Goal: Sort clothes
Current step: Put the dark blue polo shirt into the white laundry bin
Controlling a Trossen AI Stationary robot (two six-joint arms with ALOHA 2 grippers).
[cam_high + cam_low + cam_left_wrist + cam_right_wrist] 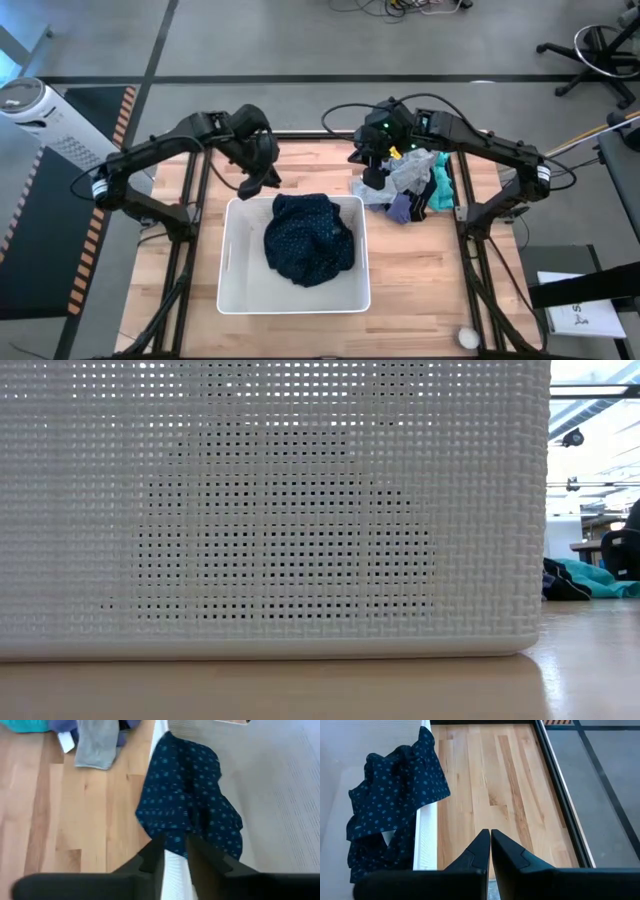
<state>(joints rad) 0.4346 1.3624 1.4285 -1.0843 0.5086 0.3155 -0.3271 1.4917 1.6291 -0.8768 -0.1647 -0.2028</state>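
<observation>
Left hand [268,182] hangs over the far rim of the white bin [240,290], just outside its back-left corner; in its wrist view the two dark fingers [152,854] stand close together with only a thin gap, nothing between them — slightly open. Directly past its fingertips lies the navy dotted garment [308,238], bunched in the bin's middle and right half, one fold draped over the bin's rim toward the bare wood. Right hand [374,176] is held high over the left edge of the clothes pile, just beyond the bin's far-right corner; its wrist view shows fingertips [481,846] pressed together, shut and empty, looking along the bin's wall and the wooden surface [420,270]. The pile sits on the surface at the right rear, touching or nearly touching the bin's corner: a grey garment [412,172] on top, a teal one [441,188] at its right side, a small lavender piece [400,209] at the front, a black one [418,205] tucked between lavender and teal. Low view — the bin's woven wall [270,510] fills most of it, with the navy garment a dim shadow through the mesh; teal and black cloth peek out at the right.
</observation>
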